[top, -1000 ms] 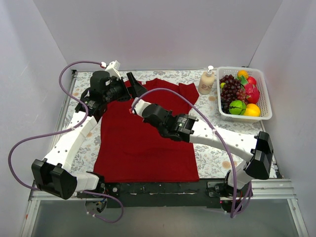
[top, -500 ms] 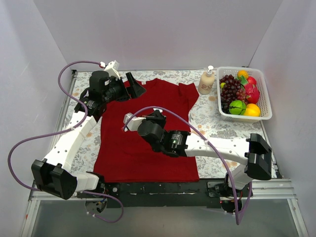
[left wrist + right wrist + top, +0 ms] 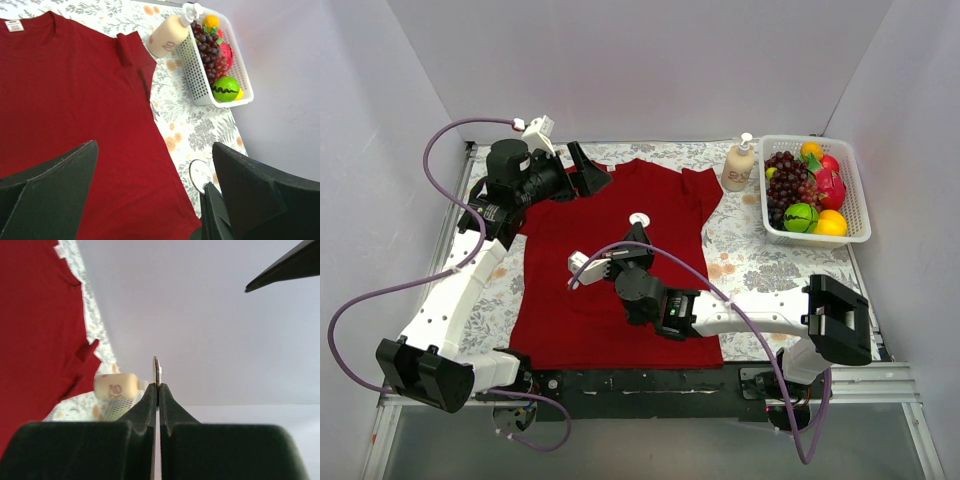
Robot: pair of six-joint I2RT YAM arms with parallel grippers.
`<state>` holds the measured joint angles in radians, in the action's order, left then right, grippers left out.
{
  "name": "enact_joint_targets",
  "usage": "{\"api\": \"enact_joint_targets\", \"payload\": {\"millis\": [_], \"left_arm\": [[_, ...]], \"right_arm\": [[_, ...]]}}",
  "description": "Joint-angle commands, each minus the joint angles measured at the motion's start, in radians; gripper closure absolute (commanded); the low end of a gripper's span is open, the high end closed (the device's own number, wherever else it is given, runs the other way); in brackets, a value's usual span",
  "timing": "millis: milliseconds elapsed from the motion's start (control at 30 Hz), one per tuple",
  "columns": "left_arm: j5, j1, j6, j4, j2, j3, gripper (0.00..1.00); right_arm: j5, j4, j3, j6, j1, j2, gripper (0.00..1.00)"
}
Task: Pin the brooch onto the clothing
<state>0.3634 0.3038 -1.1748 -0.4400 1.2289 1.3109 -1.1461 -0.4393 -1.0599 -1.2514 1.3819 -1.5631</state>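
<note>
The brooch (image 3: pixel 641 219) is a small pale disc pinched at the fingertips of the right claw (image 3: pixel 639 231), which is closed on it. From above it shows over the chest of the red shirt (image 3: pixel 560 290), just below the neck opening. The right wrist camera sees the brooch (image 3: pixel 156 371) edge-on, standing up from the shut fingertips of the claw (image 3: pixel 157 387), with the back wall behind it. From the left wrist the disc (image 3: pixel 201 175) faces the camera with the right claw's tip under it. It does not touch the cloth.

The shirt (image 3: pixel 75 90) lies flat on the flowered table cover (image 3: pixel 750 270), neck toward 12 o'clock, with a white label (image 3: pixel 14 25) inside the collar.

The left claw (image 3: pixel 592 166) hovers at 10 o'clock from the brooch, over the shirt's shoulder, its fingers (image 3: pixel 50 200) spread wide with nothing between them.

At 2 o'clock from the brooch a cream pump bottle (image 3: pixel 738 165) stands just beside the shirt's sleeve. Past it, at 3 o'clock, is a white basket (image 3: pixel 860 215) filled with fruit.
</note>
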Motion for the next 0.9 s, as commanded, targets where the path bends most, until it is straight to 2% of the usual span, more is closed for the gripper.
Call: {"api": "enact_joint_targets", "payload": {"millis": [0,67,100,167,200,233,367,567,700,867], "left_arm": [[0.081,-0.005,0.014,0.014,-0.040,0.027,0.02],[0.101,-0.006,0.017,0.015,-0.043,0.022,0.02],[0.111,-0.006,0.018,0.012,-0.045,0.024,0.02],[0.141,-0.005,0.017,0.004,-0.043,0.027,0.02],[0.153,-0.005,0.017,0.004,-0.045,0.027,0.02],[0.169,-0.006,0.014,0.007,-0.045,0.027,0.02],[0.253,-0.008,0.006,0.041,-0.057,0.001,0.02],[0.361,-0.008,0.006,0.058,-0.058,-0.019,0.02],[0.377,-0.006,0.007,0.043,-0.046,-0.036,0.05],[0.448,-0.006,-0.011,0.046,-0.025,-0.045,0.11]], "right_arm": [[-0.050,-0.405,0.047,-0.301,0.014,0.014,0.99],[-0.049,-0.546,0.077,-0.371,0.017,-0.003,0.99],[-0.049,-0.602,0.083,-0.458,0.019,-0.014,0.99],[-0.046,-0.810,0.098,-0.575,0.022,-0.049,0.99],[-0.037,-0.878,0.106,-0.696,0.023,-0.061,0.99],[-0.030,-1.035,0.109,-0.753,0.025,-0.077,0.99],[0.008,-1.280,0.103,-0.963,0.028,-0.158,0.99],[0.025,-1.374,0.101,-1.039,0.035,-0.173,0.99],[0.054,-1.452,0.097,-1.095,0.043,-0.179,0.99],[0.065,-1.452,0.086,-1.094,0.055,-0.175,0.99]]}}
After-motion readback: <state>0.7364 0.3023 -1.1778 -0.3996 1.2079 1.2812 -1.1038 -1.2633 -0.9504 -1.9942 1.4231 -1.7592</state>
